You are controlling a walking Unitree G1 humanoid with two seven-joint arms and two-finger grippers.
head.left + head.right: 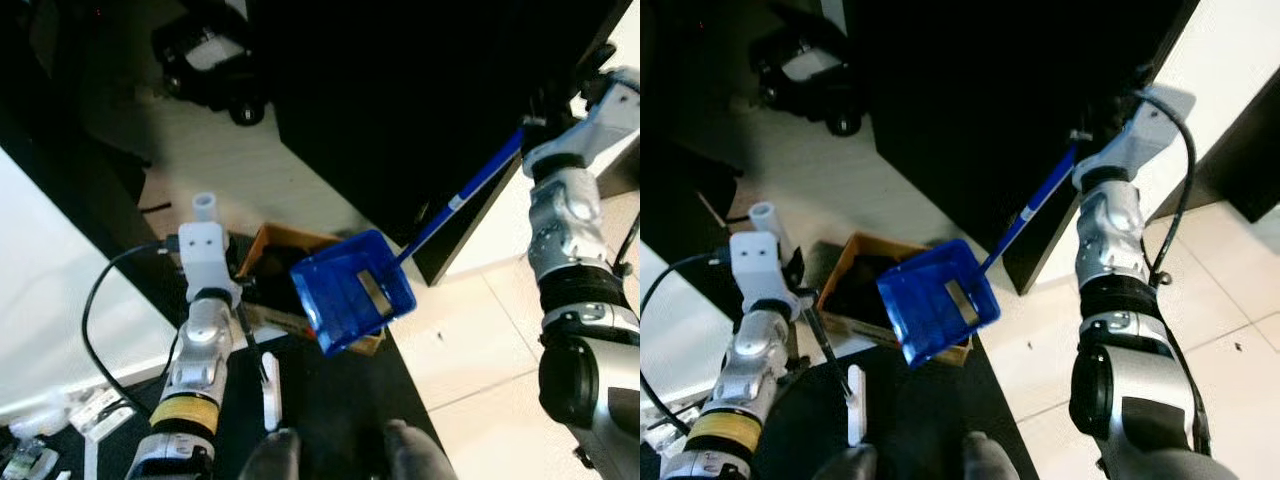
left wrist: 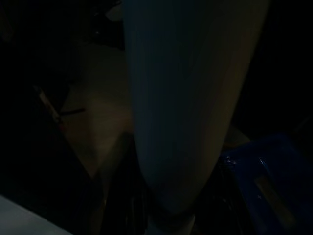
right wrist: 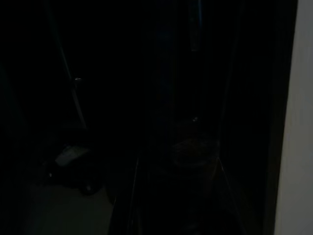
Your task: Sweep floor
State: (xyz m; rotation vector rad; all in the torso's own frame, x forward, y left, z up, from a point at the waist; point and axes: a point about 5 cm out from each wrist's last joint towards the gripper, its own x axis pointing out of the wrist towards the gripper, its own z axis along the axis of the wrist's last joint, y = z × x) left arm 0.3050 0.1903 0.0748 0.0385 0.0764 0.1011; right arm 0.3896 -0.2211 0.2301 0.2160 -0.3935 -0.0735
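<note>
pale tile floor (image 1: 480, 340), blue dustpan (image 1: 352, 290) above cardboard box (image 1: 275, 250), dark cabinet (image 1: 420, 90)

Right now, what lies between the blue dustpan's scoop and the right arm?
The dustpan's own blue handle bridges it: from the scoop, tilted over the cardboard box, it slants up to the right arm across dark furniture. Both eye views show this.

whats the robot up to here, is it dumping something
The robot's right arm holds a blue dustpan by its long blue handle, with the pan raised and tilted over an open cardboard box on the floor. The right end effector is up at the handle's top; its grip is hidden in shadow. The left arm reaches toward the box beside the pan. Whether anything is falling out cannot be seen.
</note>
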